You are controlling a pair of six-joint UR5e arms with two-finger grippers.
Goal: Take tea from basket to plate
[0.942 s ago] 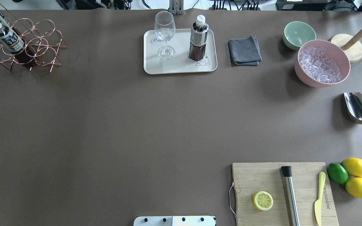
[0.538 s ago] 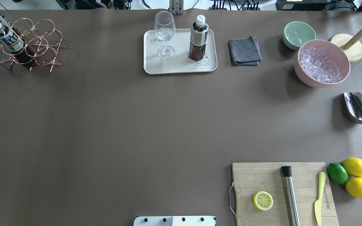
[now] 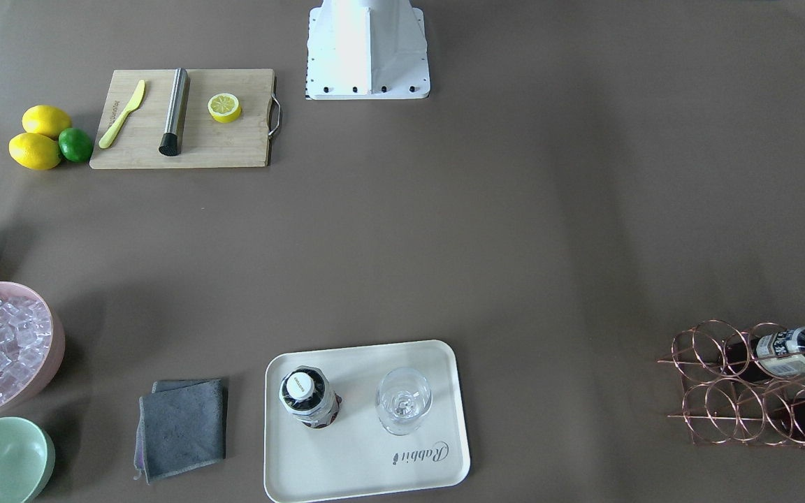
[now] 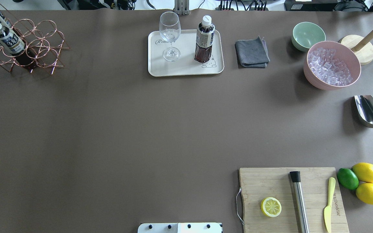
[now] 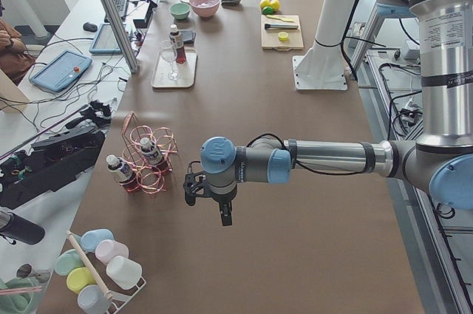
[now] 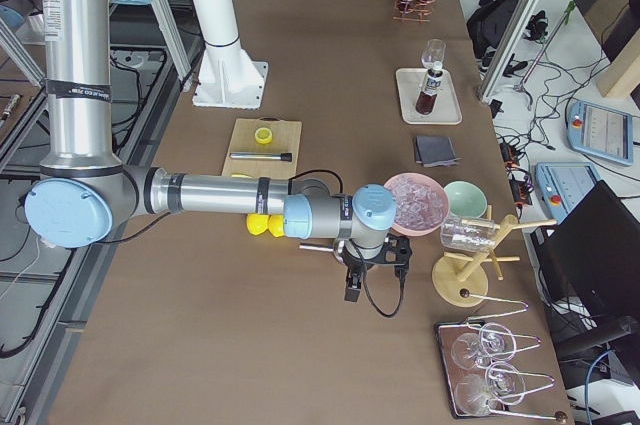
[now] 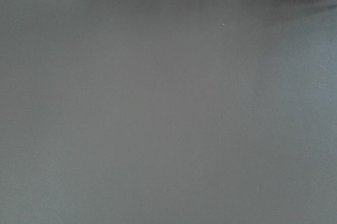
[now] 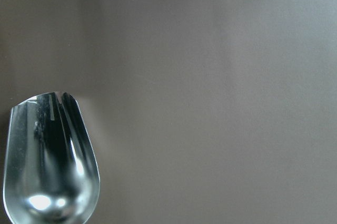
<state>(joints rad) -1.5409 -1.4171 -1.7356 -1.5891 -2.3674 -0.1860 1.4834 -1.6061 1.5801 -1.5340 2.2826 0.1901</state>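
overhead exterior: tea [image 4: 205, 38] is standing upright on the plate [image 4: 186, 69] beside a glass [image 4: 169, 32], well apart from the basket [image 4: 39, 48]
change: tea is staying put; the basket bottles are sitting unchanged from a second ago
left hand [image 5: 209, 199]: hovering over bare bench [image 7: 168, 97], cannot tell if apart or together
right hand [image 6: 372, 267]: hovering above the scoop [image 8: 50, 166], likewise cannot tell
task: appearing done

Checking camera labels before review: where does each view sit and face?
Front-facing: opposite robot, steeply down; base shows.
Overhead: behind robot, down; base edge only.
Left: one end; left arm near.
Right: other end; right arm near.
Left wrist: bare table, no jaws.
Right wrist: over scoop, no jaws.
Shared: first two show tea bottle on tray.
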